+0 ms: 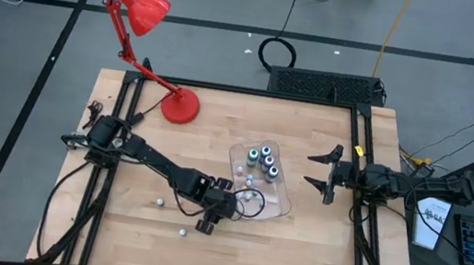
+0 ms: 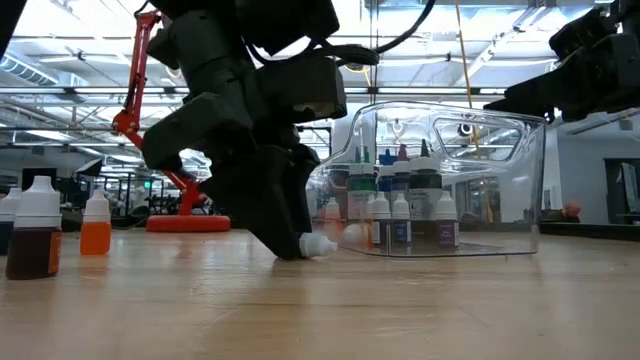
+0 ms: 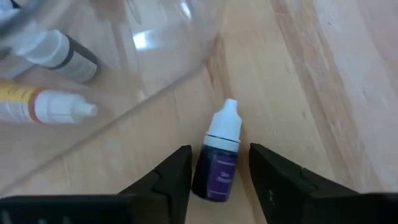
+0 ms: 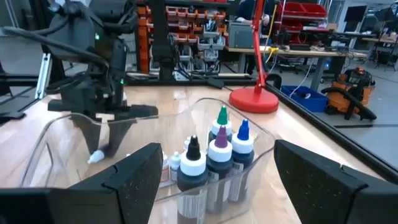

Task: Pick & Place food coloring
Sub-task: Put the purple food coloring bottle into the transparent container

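A tiny purple food coloring bottle (image 3: 217,165) with a white cap lies on its side on the wood, just outside the clear tray (image 1: 275,203). My left gripper (image 3: 219,180) is open and points down, one finger on each side of the bottle; the low view shows the bottle's white tip (image 2: 318,243) sticking out beside the fingers. Several larger bottles (image 4: 214,155) with black, purple, blue and green tops stand upright in the tray, with tiny ones (image 3: 43,107) beside them. My right gripper (image 1: 320,172) hovers open to the right of the tray. My left gripper straddles the purple bottle's body (image 3: 214,177) from above, fingers lying along it. One finger (image 3: 177,174) is right beside the bottle's side, and I cannot tell whether it touches; the other finger (image 3: 267,174) stands off with a small gap. The bottle lies flat on the table.
Two tiny loose bottles (image 1: 159,202) (image 1: 182,233) lie on the table left of my left gripper; in the low view they show as a brown one (image 2: 35,240) and an orange one (image 2: 95,225). A red desk lamp (image 1: 180,104) stands at the far left.
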